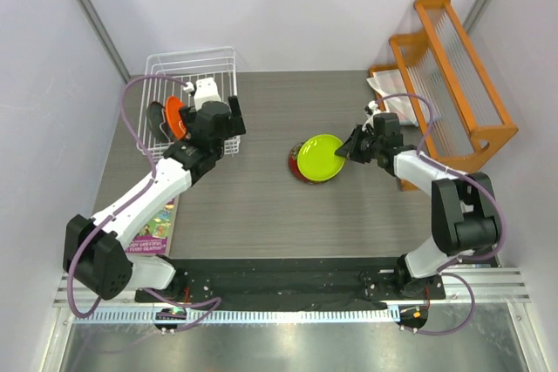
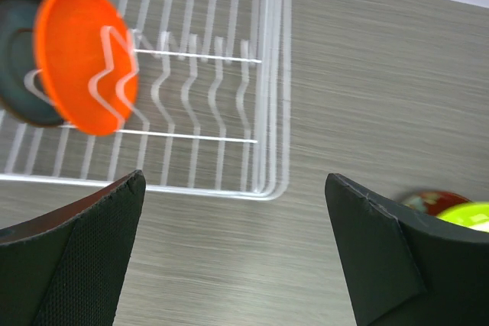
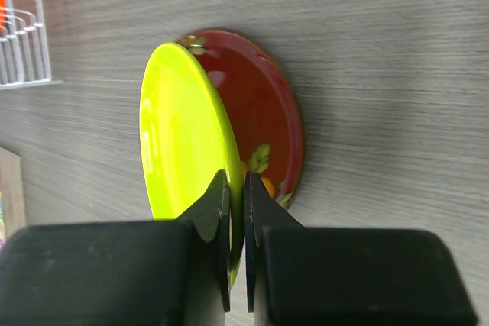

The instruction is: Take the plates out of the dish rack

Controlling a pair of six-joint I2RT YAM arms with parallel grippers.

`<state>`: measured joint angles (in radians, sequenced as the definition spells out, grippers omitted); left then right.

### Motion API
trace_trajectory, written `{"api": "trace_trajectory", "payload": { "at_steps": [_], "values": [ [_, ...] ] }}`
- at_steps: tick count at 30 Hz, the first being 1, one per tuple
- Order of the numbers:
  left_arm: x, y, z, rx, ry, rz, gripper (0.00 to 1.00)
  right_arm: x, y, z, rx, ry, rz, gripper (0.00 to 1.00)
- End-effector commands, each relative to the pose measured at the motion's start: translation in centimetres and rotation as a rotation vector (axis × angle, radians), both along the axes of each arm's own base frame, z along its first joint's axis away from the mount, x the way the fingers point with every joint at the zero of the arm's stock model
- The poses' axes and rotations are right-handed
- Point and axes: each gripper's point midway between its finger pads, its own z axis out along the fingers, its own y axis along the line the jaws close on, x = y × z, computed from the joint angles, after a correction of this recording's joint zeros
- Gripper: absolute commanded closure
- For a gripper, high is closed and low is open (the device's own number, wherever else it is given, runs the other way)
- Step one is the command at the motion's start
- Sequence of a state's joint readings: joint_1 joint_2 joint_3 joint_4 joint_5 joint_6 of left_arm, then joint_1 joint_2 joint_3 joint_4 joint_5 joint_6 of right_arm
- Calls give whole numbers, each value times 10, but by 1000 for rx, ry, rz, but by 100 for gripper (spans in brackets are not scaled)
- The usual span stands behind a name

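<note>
Glossy lime plate; thin white wire rack; matt woodgrain table.

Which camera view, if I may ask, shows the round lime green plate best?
The right wrist view: the round lime green plate is large there, tilted, its rim pinched in the right claw over the dark red flowered plate. The top view shows it small; the left wrist view catches only a sliver.

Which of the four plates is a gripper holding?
The lime green round plate, rim pinched by the right gripper, tilted over the dark red flowered plate; the orange plate and dark teal plate stand in the white wire rack.
</note>
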<state>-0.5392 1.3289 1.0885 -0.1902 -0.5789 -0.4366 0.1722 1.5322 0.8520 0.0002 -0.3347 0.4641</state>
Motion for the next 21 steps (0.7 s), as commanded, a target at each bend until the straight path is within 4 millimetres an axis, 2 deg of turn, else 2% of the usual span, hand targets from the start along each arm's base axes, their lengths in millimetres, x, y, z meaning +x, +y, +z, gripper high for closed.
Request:
{"api": "trace_trajectory", "payload": {
  "at_steps": [1, 4, 10, 11, 12, 16, 17, 19, 21],
  "values": [
    [6, 45, 11, 82, -14, 151, 1, 30, -2, 2, 15, -76, 41, 99],
    [9, 54, 9, 61, -13, 165, 1, 38, 2, -7, 32, -59, 56, 99],
    [11, 68, 1, 39, 7, 183, 1, 43, 17, -13, 103, -42, 110, 98],
    [11, 69, -1, 36, 10, 185, 1, 44, 18, -17, 110, -30, 115, 94],
    [12, 73, -3, 38, 14, 192, 1, 41, 19, -20, 112, -12, 127, 85],
    [14, 77, -9, 16, 24, 192, 1, 37, 20, -29, 104, 32, 141, 66],
    [15, 77, -11, 12, 29, 191, 0, 36, 19, -28, 104, 33, 145, 63],
    [19, 80, -13, -3, 36, 195, 1, 30, 23, -27, 97, 34, 168, 49],
    [22, 82, -14, -10, 42, 194, 1, 23, 26, -21, 83, 46, 198, 42]
  ]
}}
